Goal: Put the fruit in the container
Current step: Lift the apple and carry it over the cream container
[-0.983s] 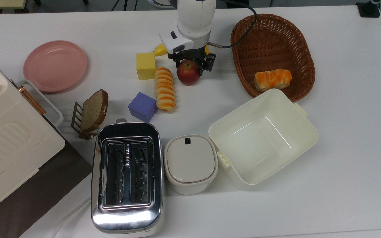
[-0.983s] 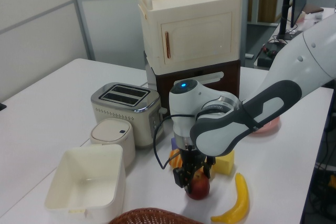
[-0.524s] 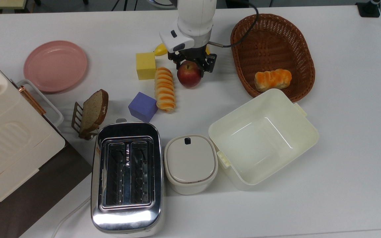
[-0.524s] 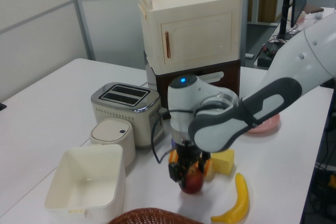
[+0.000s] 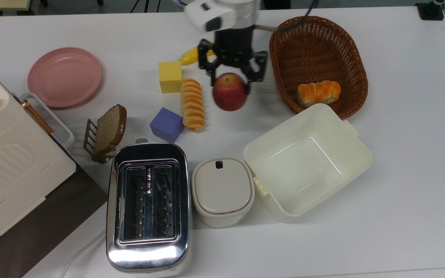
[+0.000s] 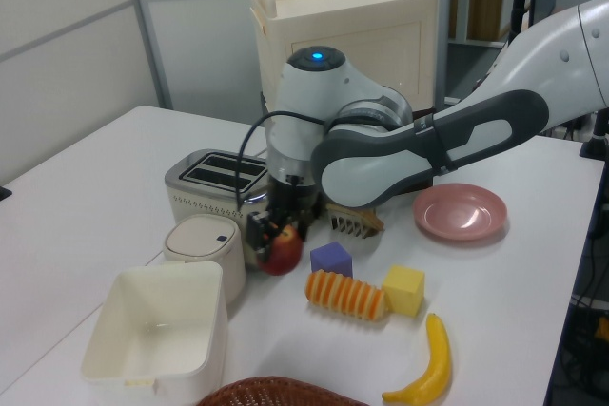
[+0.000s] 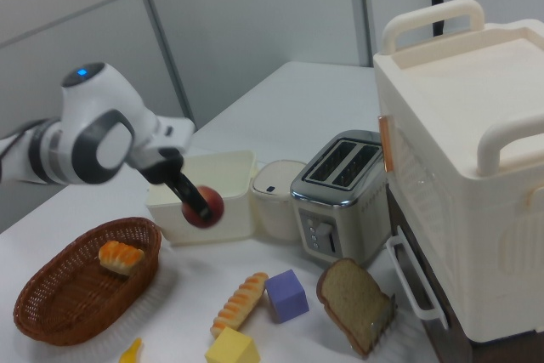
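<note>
Our jaws pinch the apple (image 5: pixel 230 92) at its sides, above the counter (image 5: pixel 400 216); firm, smooth and round, it could roll loose before the tub (image 5: pixel 355 170).

Apple (image 5: pixel 229 92) above table (image 5: pixel 400 116), between bread roll (image 5: pixel 192 103) and basket (image 5: pixel 318 61), top view.

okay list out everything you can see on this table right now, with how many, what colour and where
apple: 1, red, held above the table in the hand
tub: 1, cream, open, top view's lower right
basket: 1, brown wicker, top view's upper right
bread rolls: 2, orange-striped, one in the basket, one beside the apple
banana: 1, yellow, behind the hand in the top view
blocks: 2, yellow and purple
plate: 1, pink
bread slice: 1, brown, on a rack
toaster: 1, silver
lidded pot: 1, white
cabinet: 1, cream
hand: 1, black, shut on the apple
</note>
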Available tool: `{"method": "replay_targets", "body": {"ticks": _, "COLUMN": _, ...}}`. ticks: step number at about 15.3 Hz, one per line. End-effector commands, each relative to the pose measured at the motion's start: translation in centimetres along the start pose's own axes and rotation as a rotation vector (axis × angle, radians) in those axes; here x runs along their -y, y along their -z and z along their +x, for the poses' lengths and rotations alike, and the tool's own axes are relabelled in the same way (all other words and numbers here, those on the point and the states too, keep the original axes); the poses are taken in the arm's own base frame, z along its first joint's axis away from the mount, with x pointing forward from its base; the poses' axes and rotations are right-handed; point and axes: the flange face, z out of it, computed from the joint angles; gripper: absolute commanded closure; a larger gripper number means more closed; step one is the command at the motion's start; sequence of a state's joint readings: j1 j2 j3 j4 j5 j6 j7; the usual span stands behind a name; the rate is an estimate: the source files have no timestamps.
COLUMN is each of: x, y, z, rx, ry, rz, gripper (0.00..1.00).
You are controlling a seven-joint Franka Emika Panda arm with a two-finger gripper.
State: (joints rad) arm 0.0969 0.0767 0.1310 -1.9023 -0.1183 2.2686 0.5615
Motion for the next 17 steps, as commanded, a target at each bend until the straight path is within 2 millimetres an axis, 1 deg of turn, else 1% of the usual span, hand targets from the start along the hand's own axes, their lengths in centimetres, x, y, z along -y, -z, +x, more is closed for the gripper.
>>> {"method": "replay_targets", "body": {"ticks": 1, "x": 5.0, "y": 0.6, "z": 1.1, "rx": -0.075, "ry": 0.094, "rz": 0.021, "gripper": 0.72}}
{"method": "replay_targets", "body": {"ticks": 3, "x": 6.8, "y": 0.3, "z": 1.4, "rx": -0.158, "ry": 0.125, "rz": 0.085, "gripper": 0.72}}
{"method": "replay_targets", "body": {"ticks": 4, "x": 7.6, "y": 0.6, "z": 1.5, "rx": -0.195, "ry": 0.132, "rz": 0.119, "gripper": 0.72}}
{"method": "replay_targets", "body": {"ticks": 5, "x": 7.9, "y": -0.2, "z": 1.5, "rx": -0.198, "ry": 0.138, "rz": 0.127, "gripper": 0.72}}
{"method": "replay_targets", "body": {"ticks": 6, "x": 8.3, "y": -0.5, "z": 1.8, "rx": -0.202, "ry": 0.145, "rz": 0.127, "gripper": 0.72}}
{"method": "replay_targets", "body": {"ticks": 7, "x": 8.7, "y": -0.4, "z": 2.5, "rx": -0.215, "ry": 0.152, "rz": 0.13, "gripper": 0.72}}
{"method": "replay_targets", "body": {"ticks": 8, "x": 9.6, "y": -0.9, "z": 2.3, "rx": -0.217, "ry": 0.179, "rz": 0.128, "gripper": 0.72}}
{"method": "replay_targets", "body": {"ticks": 9, "x": 10.1, "y": -1.6, "z": 2.1, "rx": -0.218, "ry": 0.203, "rz": 0.116, "gripper": 0.72}}
{"method": "replay_targets", "body": {"ticks": 11, "x": 10.8, "y": -1.5, "z": 2.9, "rx": -0.248, "ry": 0.23, "rz": 0.112, "gripper": 0.72}}
{"method": "replay_targets", "body": {"ticks": 12, "x": 11.3, "y": -1.8, "z": 3.0, "rx": -0.253, "ry": 0.242, "rz": 0.111, "gripper": 0.72}}
{"method": "replay_targets", "body": {"ticks": 14, "x": 12.9, "y": -2.9, "z": 2.8, "rx": -0.261, "ry": 0.291, "rz": 0.108, "gripper": 0.72}}
{"method": "replay_targets", "body": {"ticks": 15, "x": 13.4, "y": -4.0, "z": 2.7, "rx": -0.255, "ry": 0.308, "rz": 0.103, "gripper": 0.72}}
{"method": "replay_targets", "body": {"ticks": 16, "x": 13.6, "y": -4.7, "z": 2.5, "rx": -0.251, "ry": 0.321, "rz": 0.095, "gripper": 0.72}}
{"method": "replay_targets", "body": {"ticks": 17, "x": 13.7, "y": -5.0, "z": 2.3, "rx": -0.249, "ry": 0.329, "rz": 0.091, "gripper": 0.72}}
